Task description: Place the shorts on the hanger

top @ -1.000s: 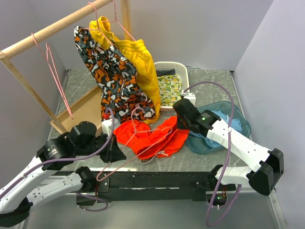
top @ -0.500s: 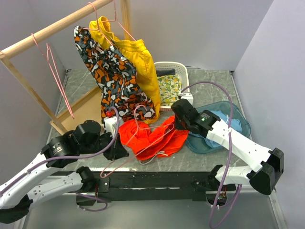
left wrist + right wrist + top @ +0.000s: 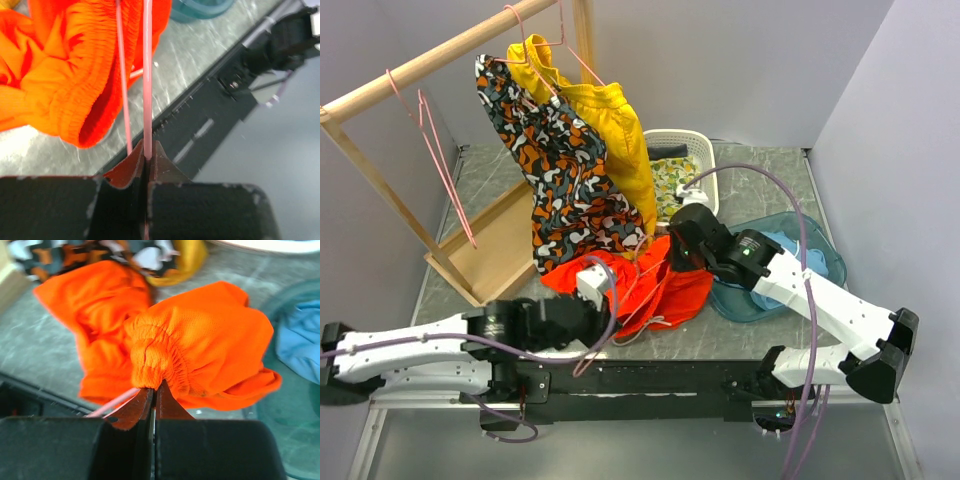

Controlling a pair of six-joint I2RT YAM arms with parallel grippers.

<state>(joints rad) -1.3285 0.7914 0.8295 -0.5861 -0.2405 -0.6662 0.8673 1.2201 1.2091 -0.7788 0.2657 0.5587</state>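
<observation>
At the near edge of the table (image 3: 760, 170), the shorts (image 3: 670, 290) lie in a soft orange heap between the two arms. The left gripper (image 3: 147, 159) is pressed tight on the thin wire of the hanger (image 3: 147, 75). The right gripper (image 3: 154, 389) pinches the gathered waistband, perhaps through both layers. Such light, limp cloth will probably sag and slide along slick wire, so the elastic waistband looks the surest hold.

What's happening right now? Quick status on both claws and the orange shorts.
Left gripper shut on hanger wire. Right gripper shut on shorts at waistband. Shorts bunched on table, not hung yet. Camouflage shorts hang close behind.
</observation>
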